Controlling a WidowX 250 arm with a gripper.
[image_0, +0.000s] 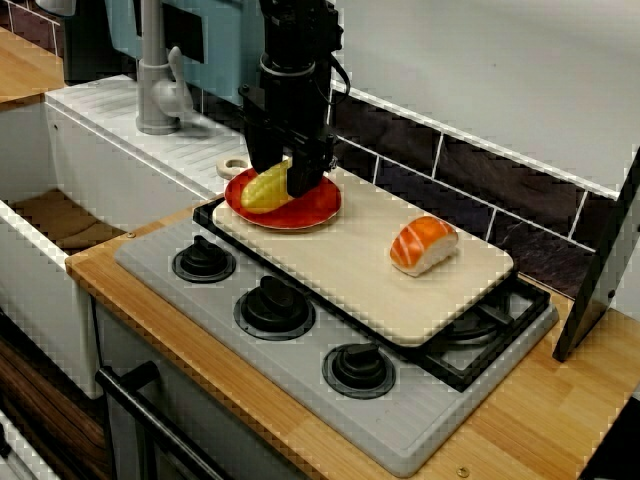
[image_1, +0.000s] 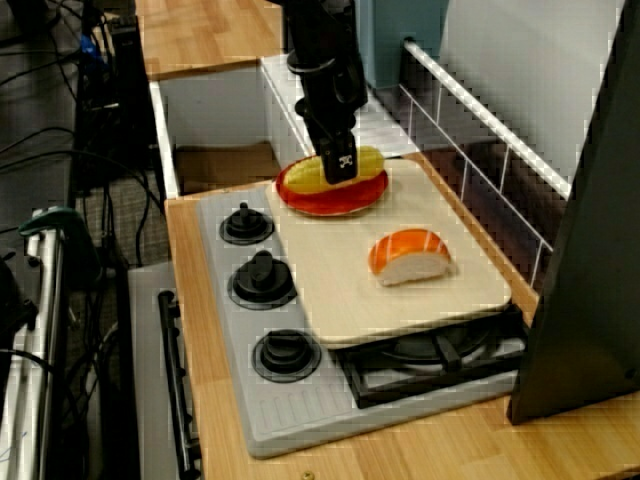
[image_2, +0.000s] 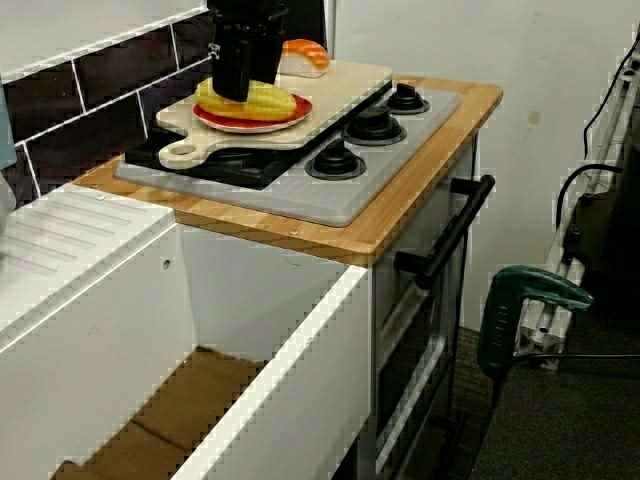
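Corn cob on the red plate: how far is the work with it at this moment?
Done: the corn cob lies on the red plate, at one end of the cutting board. In hand: the hand stands low over it, fingers on both sides; whether they press it cannot be told. Left: the hand is not yet clear of it. The salmon sushi lies apart.
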